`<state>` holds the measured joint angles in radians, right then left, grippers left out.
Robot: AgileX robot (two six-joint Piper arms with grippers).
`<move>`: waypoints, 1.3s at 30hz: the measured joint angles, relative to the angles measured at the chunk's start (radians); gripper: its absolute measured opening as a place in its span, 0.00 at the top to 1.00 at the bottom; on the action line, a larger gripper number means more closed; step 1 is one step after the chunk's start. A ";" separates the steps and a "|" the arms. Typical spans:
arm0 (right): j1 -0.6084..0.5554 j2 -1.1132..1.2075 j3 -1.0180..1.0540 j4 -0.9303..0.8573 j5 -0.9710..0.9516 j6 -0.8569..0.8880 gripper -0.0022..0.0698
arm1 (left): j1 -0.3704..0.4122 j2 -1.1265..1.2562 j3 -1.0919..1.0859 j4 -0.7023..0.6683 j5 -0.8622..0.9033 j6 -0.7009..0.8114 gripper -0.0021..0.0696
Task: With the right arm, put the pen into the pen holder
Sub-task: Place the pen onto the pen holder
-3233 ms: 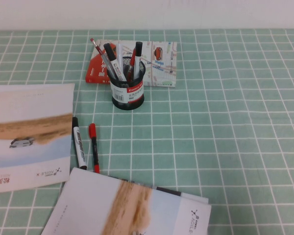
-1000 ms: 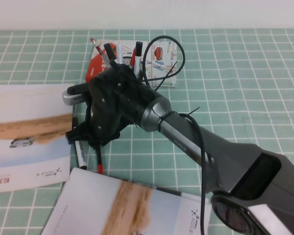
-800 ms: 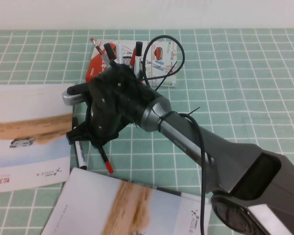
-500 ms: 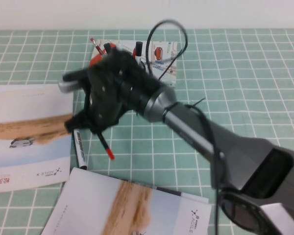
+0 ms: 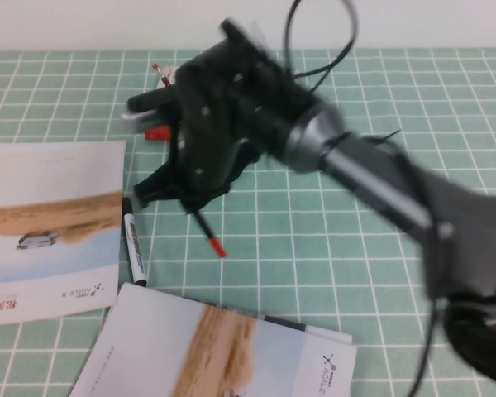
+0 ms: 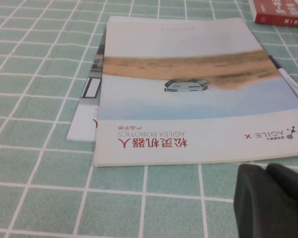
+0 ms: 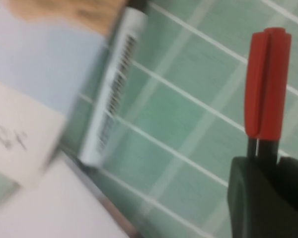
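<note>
My right gripper (image 5: 190, 200) is shut on the pen and holds it off the table, tilted. The thin dark barrel and small red end (image 5: 217, 247) hang below the gripper in the high view. In the right wrist view the red cap (image 7: 267, 84) sticks out beyond the right gripper (image 7: 268, 166). The pen holder is hidden behind the right arm (image 5: 331, 157); only a pen tip (image 5: 157, 69) from it shows. My left gripper (image 6: 273, 198) is shut and empty, low over the table by a booklet's edge.
A white marker with black cap (image 5: 132, 240) lies on the table beside the left booklet (image 5: 50, 223) and shows in the right wrist view (image 7: 111, 94). A second booklet (image 5: 215, 347) lies at the front. A red book (image 6: 283, 10) lies at the back.
The right arm came in over the pen, closed on it and lifted it off the table. It has since moved up and toward the back right with the pen tilted.
</note>
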<state>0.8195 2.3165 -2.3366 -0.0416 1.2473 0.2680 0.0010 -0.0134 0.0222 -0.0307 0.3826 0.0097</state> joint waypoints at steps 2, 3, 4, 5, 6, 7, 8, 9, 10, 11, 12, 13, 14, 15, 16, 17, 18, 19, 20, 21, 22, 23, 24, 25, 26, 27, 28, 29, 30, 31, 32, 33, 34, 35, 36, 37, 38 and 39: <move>-0.006 -0.067 0.081 -0.020 -0.005 0.000 0.89 | 0.000 0.000 0.000 0.000 0.000 0.000 0.98; -0.013 -0.108 0.135 -0.024 -0.024 0.000 0.89 | 0.000 0.000 0.000 0.000 0.000 0.000 0.98; -0.018 -0.151 0.182 -0.027 -0.052 0.003 0.89 | 0.000 0.000 0.000 0.000 0.000 0.000 0.98; -0.023 -0.196 0.247 -0.027 -0.104 0.008 0.89 | 0.000 0.000 0.000 0.000 0.000 0.000 0.98; -0.029 -0.243 0.320 -0.032 -0.171 0.013 0.89 | 0.000 0.000 0.000 0.000 0.000 0.000 0.98; -0.037 -0.290 0.398 -0.034 -0.251 0.018 0.89 | 0.000 0.000 0.000 0.000 0.000 0.000 0.98; -0.042 -0.327 0.463 -0.037 -0.324 0.022 0.89 | 0.000 0.000 0.000 0.000 0.000 0.000 0.98; -0.047 -0.372 0.563 -0.038 -0.426 0.022 0.89 | 0.000 0.000 0.000 0.000 0.000 0.000 0.98; -0.054 -0.413 0.646 -0.047 -0.540 0.025 0.89 | 0.000 0.000 0.000 0.000 0.000 0.000 0.98; -0.060 -0.443 0.696 -0.052 -0.640 0.025 0.89 | 0.000 0.000 0.000 0.000 0.000 0.000 0.98; -0.068 -0.475 0.790 -0.060 -0.801 0.025 0.89 | 0.000 0.000 0.000 0.000 0.000 0.000 0.98; -0.073 -0.499 0.849 -0.062 -0.914 0.025 0.89 | 0.000 0.000 0.000 0.000 0.000 0.000 0.98; -0.082 -0.515 0.915 -0.064 -1.057 0.025 0.89 | 0.000 0.000 0.000 0.000 0.000 0.000 0.98; -0.091 -0.522 0.969 -0.064 -1.196 0.025 0.89 | 0.000 0.000 0.000 0.000 0.000 0.000 0.98; -0.100 -0.522 1.012 -0.064 -1.325 0.023 0.89 | 0.000 0.000 0.000 0.000 0.000 0.000 0.98; -0.108 -0.519 1.038 -0.064 -1.415 0.009 0.89 | 0.000 0.000 0.000 0.000 0.000 0.000 0.98; -0.113 -0.510 1.061 -0.057 -1.512 -0.015 0.89 | 0.000 0.000 0.000 0.000 0.000 0.000 0.98; -0.119 -0.497 1.074 -0.042 -1.600 -0.048 0.89 | 0.000 0.000 0.000 0.000 0.000 0.000 0.98; -0.121 -0.484 1.078 -0.025 -1.684 -0.080 0.89 | 0.000 0.000 0.000 0.000 0.000 0.000 0.98; -0.121 -0.463 1.080 -0.003 -1.768 -0.121 0.89 | 0.000 0.000 0.000 0.000 0.000 0.000 0.98; -0.121 -0.440 1.081 0.018 -1.853 -0.161 0.89 | 0.000 0.000 0.000 0.000 0.000 0.000 0.98; -0.121 -0.420 1.082 0.033 -1.921 -0.192 0.89 | 0.000 0.000 0.000 0.000 0.000 0.000 0.98; -0.121 -0.393 1.082 0.050 -2.001 -0.226 0.89 | 0.000 0.000 0.000 0.000 0.000 0.000 0.98; -0.121 -0.366 1.078 0.072 -2.066 -0.248 0.89 | 0.000 0.000 0.000 0.000 0.000 0.000 0.98; -0.121 -0.340 1.070 0.092 -2.099 -0.260 0.89 | 0.000 0.000 0.000 0.000 0.000 0.000 0.98; -0.121 -0.314 1.054 0.108 -2.122 -0.268 0.89 | 0.000 0.000 0.000 0.000 0.000 0.000 0.98; -0.123 -0.288 1.033 0.122 -2.127 -0.268 0.89 | 0.000 0.000 0.000 0.000 0.000 0.000 0.98; -0.123 -0.269 1.008 0.125 -2.123 -0.274 0.89 | 0.000 0.000 0.000 0.000 0.000 0.000 0.98; -0.125 -0.244 0.979 0.128 -2.113 -0.276 0.89 | 0.000 0.000 0.000 0.000 0.000 0.000 0.98; -0.127 -0.220 0.949 0.128 -2.100 -0.278 0.89 | 0.000 0.000 0.000 0.000 0.000 0.000 0.98; -0.129 -0.203 0.924 0.129 -2.091 -0.278 0.89 | 0.000 0.000 0.000 0.000 0.000 0.000 0.98; -0.130 -0.182 0.901 0.129 -2.082 -0.279 0.89 | 0.000 0.000 0.000 0.000 0.000 0.000 0.98; -0.132 -0.164 0.869 0.132 -2.073 -0.279 0.89 | 0.000 0.000 0.000 0.000 0.000 0.000 0.98; -0.133 -0.149 0.851 0.136 -2.065 -0.282 0.89 | 0.000 0.000 0.000 0.000 0.000 0.000 0.98; -0.133 -0.137 0.832 0.146 -2.053 -0.284 0.89 | 0.000 0.000 0.000 0.000 0.000 0.000 0.98; -0.133 -0.126 0.817 0.156 -2.039 -0.286 0.89 | 0.000 0.000 0.000 0.000 0.000 0.000 0.98; -0.133 -0.120 0.806 0.166 -2.028 -0.290 0.89 | 0.000 0.000 0.000 0.000 0.000 0.000 0.98; -0.133 -0.115 0.800 0.175 -2.015 -0.297 0.89 | 0.000 0.000 0.000 0.000 0.000 0.000 0.98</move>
<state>0.6869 2.2013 -1.5367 0.1330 -0.7674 -0.0295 0.0010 -0.0134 0.0222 -0.0307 0.3826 0.0097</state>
